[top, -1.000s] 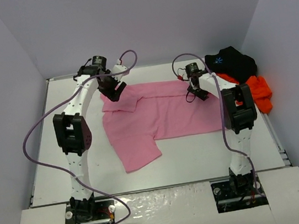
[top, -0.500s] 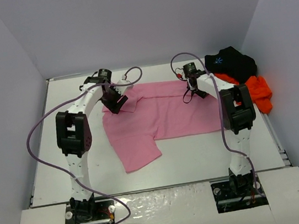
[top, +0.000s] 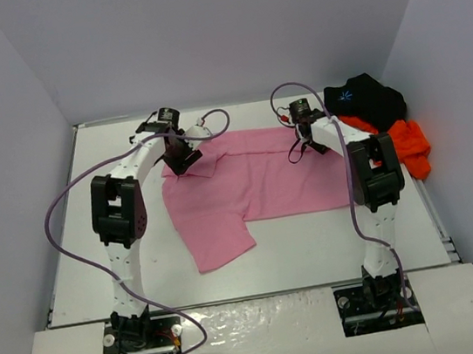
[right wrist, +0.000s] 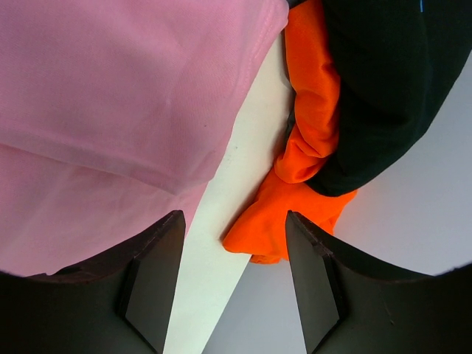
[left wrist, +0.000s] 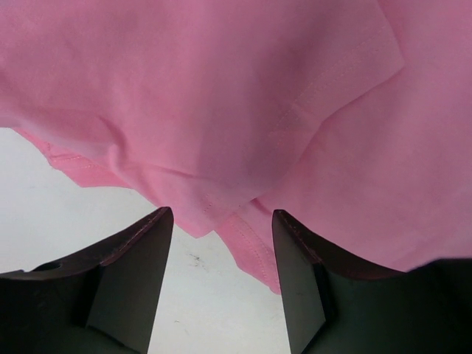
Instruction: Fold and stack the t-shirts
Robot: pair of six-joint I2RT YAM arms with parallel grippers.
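- Across the white surface [top: 317, 249], the pink t-shirt [top: 255, 183] lies spread out, with a flap folded over at its far left corner.
- Black t-shirt [top: 371, 98] sits bunched in the far right corner, touching the crumpled orange t-shirt [top: 410, 145].
- Left claw [left wrist: 221, 212] is released, just short of the pink folded corner.
- Right claw [right wrist: 234, 214] is released over bare surface between pink and orange.

There are three t-shirts, one pink t-shirt [top: 255, 183], one black t-shirt [top: 371, 98] and one orange t-shirt [top: 410, 145], two claws, the left claw [left wrist: 221, 221] and the right claw [right wrist: 234, 221], and one tabletop [top: 317, 245].
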